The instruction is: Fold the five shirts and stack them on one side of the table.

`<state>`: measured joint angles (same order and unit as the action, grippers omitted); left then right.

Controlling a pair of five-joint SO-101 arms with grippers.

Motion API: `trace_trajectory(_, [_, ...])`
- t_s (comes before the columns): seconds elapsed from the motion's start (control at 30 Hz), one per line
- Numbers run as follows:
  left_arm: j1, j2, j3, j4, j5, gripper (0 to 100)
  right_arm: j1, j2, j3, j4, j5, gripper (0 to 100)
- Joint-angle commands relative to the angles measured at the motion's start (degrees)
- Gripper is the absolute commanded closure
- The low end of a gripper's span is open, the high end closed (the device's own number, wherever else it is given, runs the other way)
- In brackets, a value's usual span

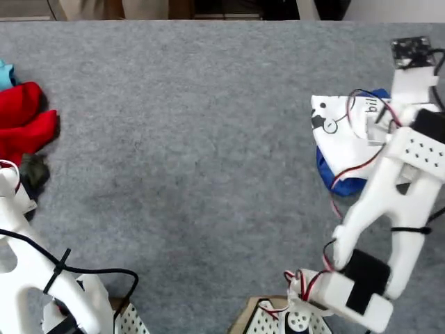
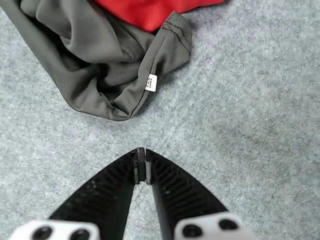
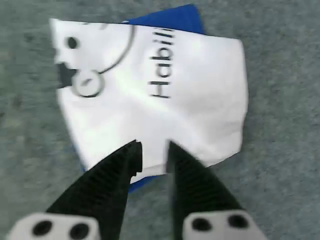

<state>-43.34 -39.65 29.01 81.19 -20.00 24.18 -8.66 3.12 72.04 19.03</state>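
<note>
The main risk at the stack is a drag. The right fingers (image 3: 132,155) stand a little apart, holding nothing, directly above the near hem of the folded white printed shirt (image 3: 165,95). That shirt lies on a folded blue shirt (image 3: 175,17), whose edge peeks out beyond and beneath it. If the fingers drop or sweep from here, I judge a tip could catch the hem. That could slide the white shirt off the blue one or flip a fold open.

The left fingers (image 2: 140,156) are pressed together, tips touching and empty, over bare grey felt counter (image 2: 260,125). Just ahead of the tips lies a crumpled dark grey shirt (image 2: 95,60), its white label (image 2: 151,82) turned toward them. Beyond it, overlapping its far edge, is a red shirt (image 2: 150,12). Closed like this the fingers cannot pinch, so going in would likely only shove the bunch. Once opened, they might take grey and red cloth together at the overlap and lift two shirts.

In the high view the right arm (image 1: 389,195) is stretched far out, its wrist over the white shirt. The left arm (image 1: 35,278) extends aside from its base, wrist pointing down beside the dark grey shirt. A scrap of teal cloth (image 1: 4,73) lies farther off, past the red shirt.
</note>
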Motion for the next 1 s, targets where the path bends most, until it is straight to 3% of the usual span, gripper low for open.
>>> trace_trajectory(0.0, [-2.55, -0.66, -5.98, -0.35, -1.93, 97, -5.05, -5.93, -4.7, 8.88, -3.87, 89.0])
trace_trajectory(0.17, [-5.98, 2.77, -12.13, -4.66, -2.11, 81, -10.07, -6.55, -7.25, 18.46, -4.66, 99.2])
trace_trajectory(0.37, [-9.93, 18.68, -24.09, -11.25, -2.11, 79, -13.58, -6.9, -7.6, 24.7, -5.45, 97.8])
trace_trajectory(0.6, [-9.76, 47.34, -51.52, -6.24, -1.93, 74, -18.07, -6.55, -6.99, 25.58, -5.54, 97.8])
trace_trajectory(0.8, [-4.04, 67.56, -74.02, 1.93, -1.23, 74, -18.59, -6.55, -4.26, 26.02, -5.54, 97.8])
trace_trajectory(0.97, [-1.32, 83.3, -82.99, 3.34, 10.37, 74, -18.59, -6.55, -3.65, 26.02, -5.54, 97.8])
